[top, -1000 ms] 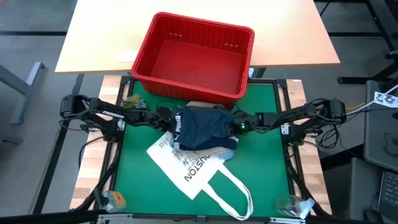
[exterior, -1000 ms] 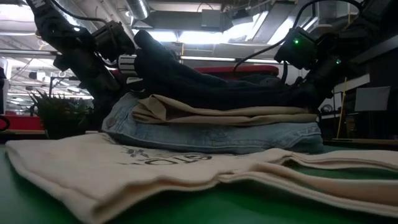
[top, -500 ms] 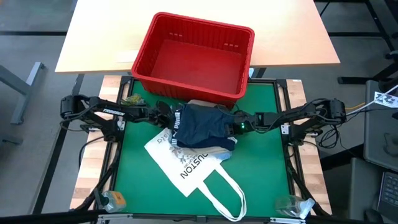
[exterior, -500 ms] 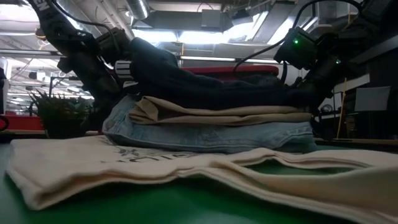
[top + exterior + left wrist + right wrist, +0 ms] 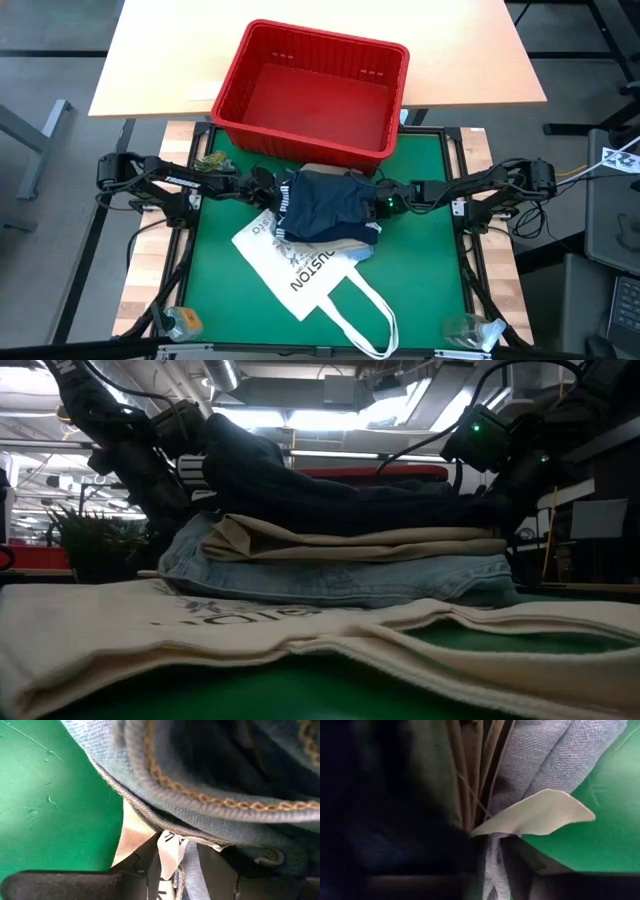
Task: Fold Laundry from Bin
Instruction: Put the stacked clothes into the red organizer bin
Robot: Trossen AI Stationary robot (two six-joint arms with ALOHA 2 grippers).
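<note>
Both grippers press into a folded stack from opposite sides: the left gripper [image 5: 268,187] part open at the jeans' [image 5: 330,575] edge, the right gripper [image 5: 378,204] at the far side (whether its fingers hold cloth cannot be told). Navy shorts [image 5: 325,205] top the beige garment [image 5: 350,543]. The pile and the white tote bag [image 5: 310,275] beneath it have slid slightly leftward, suggesting the stack is being squared up. The red bin [image 5: 312,92] sits empty beyond the green mat [image 5: 420,270], a workshop ceiling's lights glowing behind.

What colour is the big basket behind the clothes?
Red; the bin shows best in the high view.
</note>
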